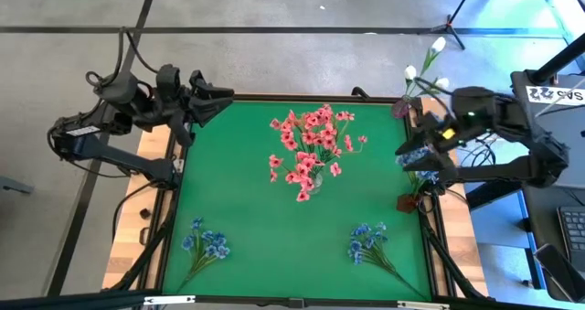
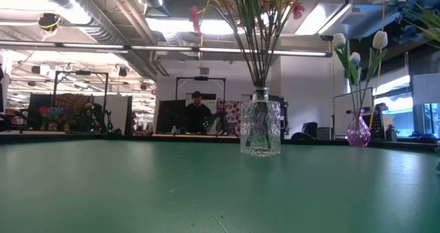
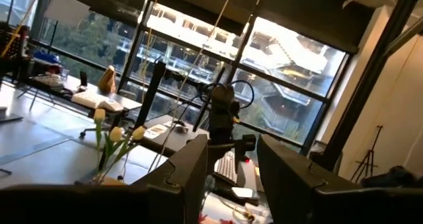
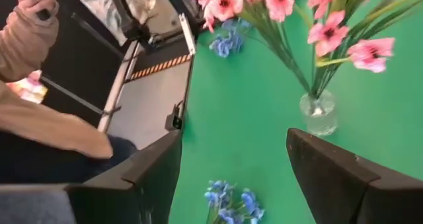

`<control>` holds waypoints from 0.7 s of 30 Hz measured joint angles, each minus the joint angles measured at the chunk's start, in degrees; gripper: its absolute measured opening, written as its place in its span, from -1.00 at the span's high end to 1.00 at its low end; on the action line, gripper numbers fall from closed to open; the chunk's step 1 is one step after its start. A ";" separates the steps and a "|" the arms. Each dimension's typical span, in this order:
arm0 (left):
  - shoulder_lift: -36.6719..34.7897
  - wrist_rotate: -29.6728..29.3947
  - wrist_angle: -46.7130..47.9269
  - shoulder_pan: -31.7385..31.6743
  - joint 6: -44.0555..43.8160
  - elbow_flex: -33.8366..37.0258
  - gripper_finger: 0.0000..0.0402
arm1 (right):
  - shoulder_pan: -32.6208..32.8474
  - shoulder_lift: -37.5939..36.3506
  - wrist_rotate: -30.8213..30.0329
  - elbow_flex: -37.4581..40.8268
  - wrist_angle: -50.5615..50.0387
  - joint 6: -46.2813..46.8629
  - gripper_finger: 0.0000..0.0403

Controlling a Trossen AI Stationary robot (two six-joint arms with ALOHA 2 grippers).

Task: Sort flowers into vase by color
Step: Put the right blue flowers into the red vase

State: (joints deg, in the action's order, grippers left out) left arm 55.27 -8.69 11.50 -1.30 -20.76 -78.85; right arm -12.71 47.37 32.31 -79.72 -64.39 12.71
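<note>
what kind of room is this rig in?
Probably an open lab or workshop: exposed ceiling ducts with strip lights, a person at equipment behind the green table, and tall windows.

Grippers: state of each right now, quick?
Left gripper: open, holding nothing, raised at the table's far left corner.
Right gripper: open, holding nothing, above the table's right edge, facing the pink flowers.

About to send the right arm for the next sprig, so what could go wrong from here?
1. The pink flowers spread wide over the glass vase mid-table; an arm crossing could snag them and tip it.
2. The right tool hovers beside the purple vase of white buds at the table edge; a swing might knock it.
</note>
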 joint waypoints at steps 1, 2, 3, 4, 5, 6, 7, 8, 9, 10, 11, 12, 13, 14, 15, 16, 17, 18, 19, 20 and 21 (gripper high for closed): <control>-0.19 -0.11 0.74 0.00 0.12 0.00 0.36 | 0.00 0.89 0.83 -0.04 0.40 0.08 -0.35; -0.53 -0.21 2.01 0.00 0.11 0.00 0.36 | 0.00 1.38 1.04 -0.04 1.10 0.20 -0.35; -0.66 -0.23 3.23 0.00 0.00 0.00 0.36 | 0.01 1.51 1.28 -0.04 1.61 0.54 -0.35; -0.68 -0.23 3.59 0.00 -0.08 0.02 0.36 | 0.30 1.51 1.47 -0.04 2.19 0.92 -0.35; -0.68 -0.23 3.78 0.00 -0.10 0.02 0.36 | 1.04 1.74 1.48 -0.07 3.33 1.67 -0.34; -0.70 -0.23 4.39 0.00 -0.13 0.02 0.36 | 2.25 2.23 1.05 -0.16 5.08 2.33 -0.34; -0.70 -0.21 4.76 0.00 -0.13 0.02 0.36 | 3.73 2.50 0.06 -0.26 6.96 3.44 -0.34; -0.70 -0.22 4.84 0.00 -0.13 0.02 0.36 | 5.48 2.79 -1.12 -0.26 8.60 4.35 -0.34; -0.70 -0.23 5.09 0.00 -0.13 0.02 0.36 | 7.27 3.40 -2.56 -0.24 10.04 5.18 -0.34; -0.70 -0.23 5.46 0.00 -0.10 0.02 0.36 | 9.13 4.18 -4.26 -0.22 11.66 5.86 -0.34; -0.70 -0.23 5.85 0.00 -0.10 0.02 0.36 | 11.21 4.79 -5.77 -0.22 13.26 6.76 -0.34; -0.70 -0.23 6.24 0.00 -0.10 0.02 0.36 | 13.24 5.38 -7.16 -0.22 14.37 7.89 -0.34; -0.70 -0.23 6.60 0.00 -0.08 0.02 0.36 | 15.54 6.30 -8.78 -0.18 15.13 8.97 -0.34; -0.70 -0.23 6.94 0.00 -0.08 0.02 0.36 | 17.97 7.27 -10.14 -0.17 15.73 10.20 -0.34; -0.70 -0.23 7.19 0.00 -0.06 0.02 0.36 | 20.54 8.14 -11.61 -0.17 16.44 11.52 -0.34; -0.70 -0.23 7.22 0.00 0.13 0.02 0.36 | 23.26 8.89 -13.43 -0.17 16.85 13.07 -0.34; -0.80 -0.23 7.23 0.00 0.24 0.02 0.36 | 26.14 9.66 -15.37 -0.17 17.14 14.65 -0.34; -0.92 -0.23 7.28 -0.02 0.30 0.02 0.36 | 29.16 10.48 -17.45 -0.17 17.77 16.32 -0.34; -1.00 -0.23 7.30 -0.03 0.32 0.02 0.36 | 32.10 11.28 -19.75 -0.17 18.77 18.05 -0.34; -1.05 -0.23 7.41 -0.04 0.32 0.02 0.36 | 35.09 12.15 -21.99 -0.17 19.51 20.11 -0.34; -1.19 -0.25 7.74 -0.04 0.34 0.02 0.36 | 38.08 13.08 -24.30 -0.17 20.10 22.33 -0.34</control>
State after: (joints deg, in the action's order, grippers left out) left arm 54.08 -8.94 19.25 -1.34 -20.42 -78.83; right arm 25.37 60.45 8.01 -79.90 -44.29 35.05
